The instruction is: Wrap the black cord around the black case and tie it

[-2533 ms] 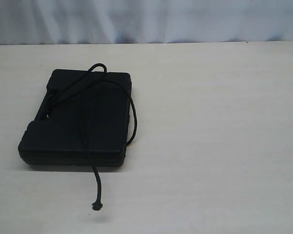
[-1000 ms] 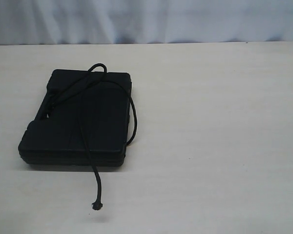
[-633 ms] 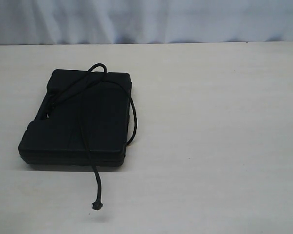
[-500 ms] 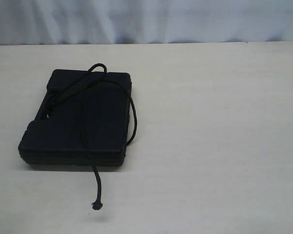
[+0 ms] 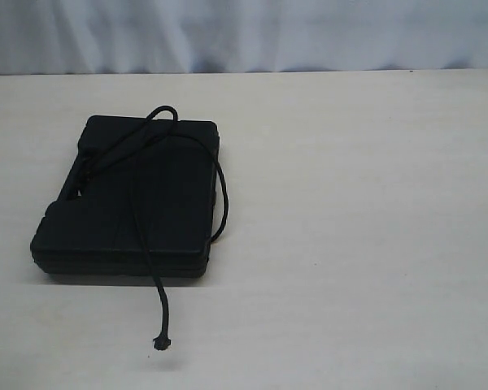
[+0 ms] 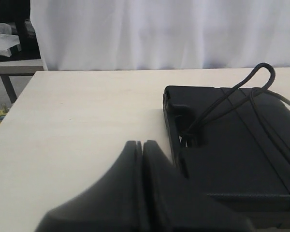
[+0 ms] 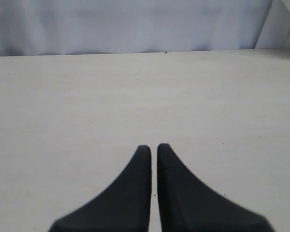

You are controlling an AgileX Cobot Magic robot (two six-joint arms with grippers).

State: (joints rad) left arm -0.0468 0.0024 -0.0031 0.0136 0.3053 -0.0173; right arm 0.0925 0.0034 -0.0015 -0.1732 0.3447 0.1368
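Since the case (image 5: 130, 199) lies at the left of the table (image 5: 350, 203), long axis running away from the camera, cord (image 5: 142, 236) draped lengthwise over its lid, my left gripper (image 6: 141, 143), jaws together, sits just beside it and is nearer; the right gripper (image 7: 153, 147), slightly open, is well apart.

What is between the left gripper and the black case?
Only bare table: in the left wrist view, nothing lies between the shut left gripper and the black case.
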